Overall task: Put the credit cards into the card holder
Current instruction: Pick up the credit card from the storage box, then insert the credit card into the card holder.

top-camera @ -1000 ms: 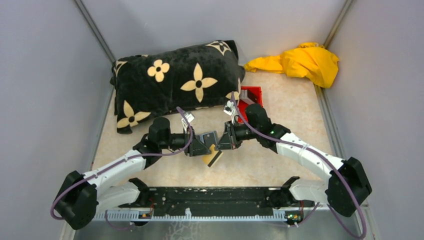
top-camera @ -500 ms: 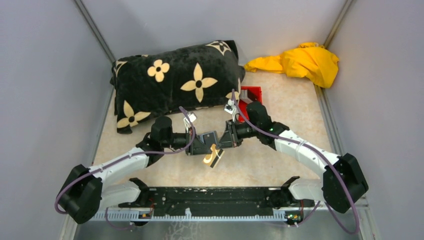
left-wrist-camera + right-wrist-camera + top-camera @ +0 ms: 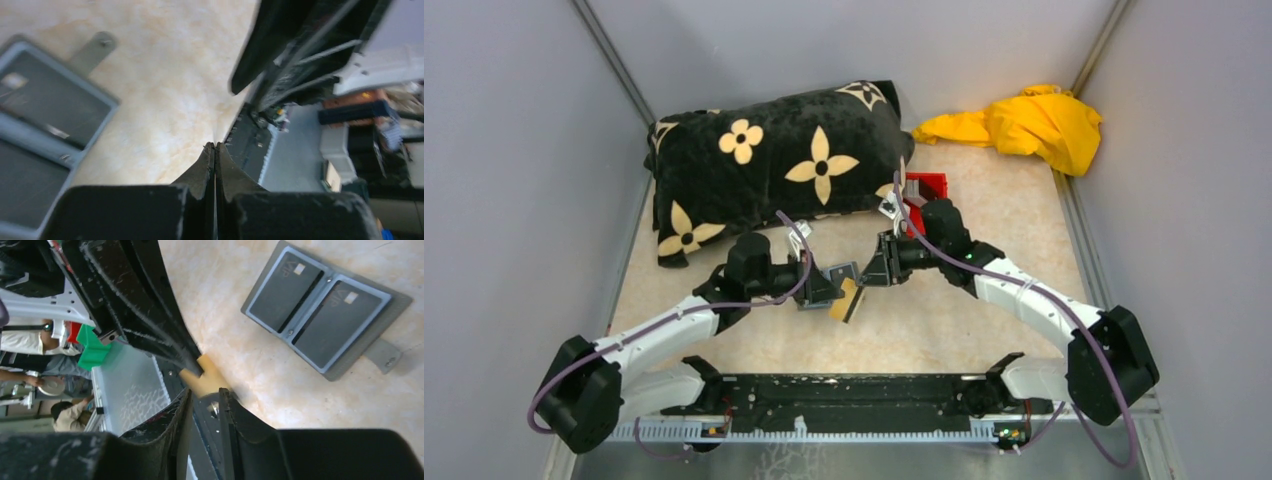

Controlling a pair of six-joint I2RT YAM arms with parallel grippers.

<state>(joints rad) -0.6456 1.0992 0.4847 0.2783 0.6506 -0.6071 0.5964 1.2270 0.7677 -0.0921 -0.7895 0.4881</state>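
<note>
The tan-yellow credit card (image 3: 849,298) hangs tilted above the table, pinched by my left gripper (image 3: 829,293). In the left wrist view that gripper (image 3: 215,145) is shut, with only a thin sliver of the card's edge showing between its jaws. My right gripper (image 3: 871,275) faces it from the right. In the right wrist view its jaws (image 3: 204,397) stand apart around the card's (image 3: 209,381) near end. The grey card holder (image 3: 360,347) lies open on the table. Two dark cards (image 3: 284,295) (image 3: 336,322) sit in its pockets. It also shows in the left wrist view (image 3: 107,100).
A black pillow with cream flowers (image 3: 774,165) lies at the back left. A small red bin (image 3: 924,190) stands behind my right arm. A yellow cloth (image 3: 1024,125) sits in the back right corner. Grey walls close both sides, and a black rail (image 3: 854,395) runs along the front.
My left gripper has shut on the tan card. My right gripper, shut on it before, has opened and drawn back slightly. The card has shifted a little up and left.
</note>
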